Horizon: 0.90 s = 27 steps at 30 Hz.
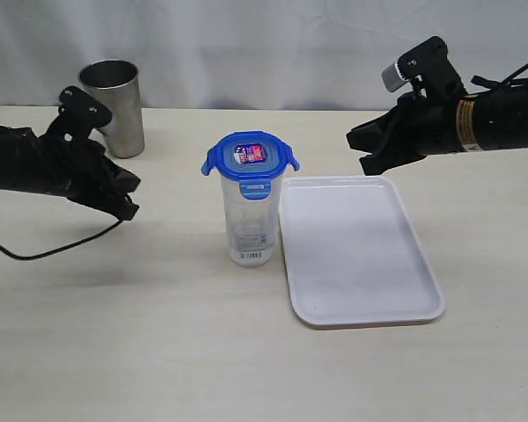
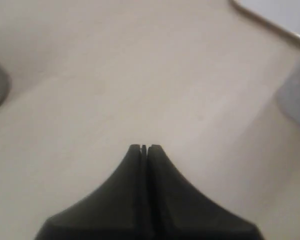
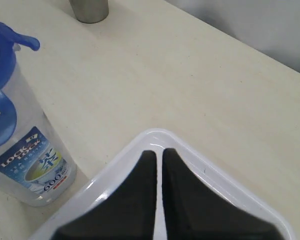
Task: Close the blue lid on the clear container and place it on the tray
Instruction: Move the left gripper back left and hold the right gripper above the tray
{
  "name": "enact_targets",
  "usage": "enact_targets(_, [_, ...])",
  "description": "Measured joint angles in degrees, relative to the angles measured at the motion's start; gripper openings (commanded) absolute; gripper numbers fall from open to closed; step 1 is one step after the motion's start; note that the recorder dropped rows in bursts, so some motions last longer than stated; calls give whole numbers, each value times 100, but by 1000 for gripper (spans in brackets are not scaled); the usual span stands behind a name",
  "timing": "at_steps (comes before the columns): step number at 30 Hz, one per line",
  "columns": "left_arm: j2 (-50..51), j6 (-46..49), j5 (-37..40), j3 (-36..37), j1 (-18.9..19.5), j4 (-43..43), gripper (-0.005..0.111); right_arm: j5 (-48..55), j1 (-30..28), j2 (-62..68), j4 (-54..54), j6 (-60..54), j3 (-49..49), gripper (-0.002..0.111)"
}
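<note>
Left claw [image 1: 128,207], jaws pressed together on nothing, hangs low over the bare table [image 1: 158,352] to the left of the clear container [image 1: 249,229]; right claw [image 1: 363,151], likewise clenched and empty, hovers over the far edge of the tray [image 1: 370,318]. The container stands upright on the table, just beside the tray's left long edge and not on it, with the blue lid [image 1: 249,156] resting on its mouth. The front flap appears folded down while the two side flaps flare outward, so you should judge the lid as seated but not fully latched. To close it well, first spread one claw and shut it gently round the container wall below the lid, since the tall narrow body looks liable to tip. Then bring the other claw's clenched tip down on each flared flap in turn, pushing downward and inward toward the wall until the flap lies flat. Keep each push in line with the base, and keep clear of the steel cup [image 1: 114,104] at the back left. Only with all flaps down should you lift the container and set it inside the tray's rim
</note>
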Motion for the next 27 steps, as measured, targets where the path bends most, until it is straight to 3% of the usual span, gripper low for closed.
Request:
enact_targets(4, [3,0,-1126,-185,35,-383,0,0,0,0,0,0,0,4])
enact_targets(8, [3,0,-1603,-328,104,-475,0,0,0,0,0,0,0,4])
enact_targets(11, [3,0,-1318,-343,138,-511,0,0,0,0,0,0,0,4])
enact_targets(16, [3,0,-183,-343,152,-511,0,0,0,0,0,0,0,4])
enact_targets(19, [3,-36,-244,-352,152,-511,0,-11,0,0,0,0,0,4])
enact_targets(21, [3,-145,-881,-356,152,-511,0,-11,0,0,0,0,0,4])
enact_targets(24, [3,-684,-2516,-397,152,-453,0,-11,0,0,0,0,0,4])
enact_targets(25, [3,-1055,-2999,-397,166,-233,0,-11,0,0,0,0,0,4])
enact_targets(27, [3,-2787,-4291,-216,166,970,0,-11,0,0,0,0,0,4])
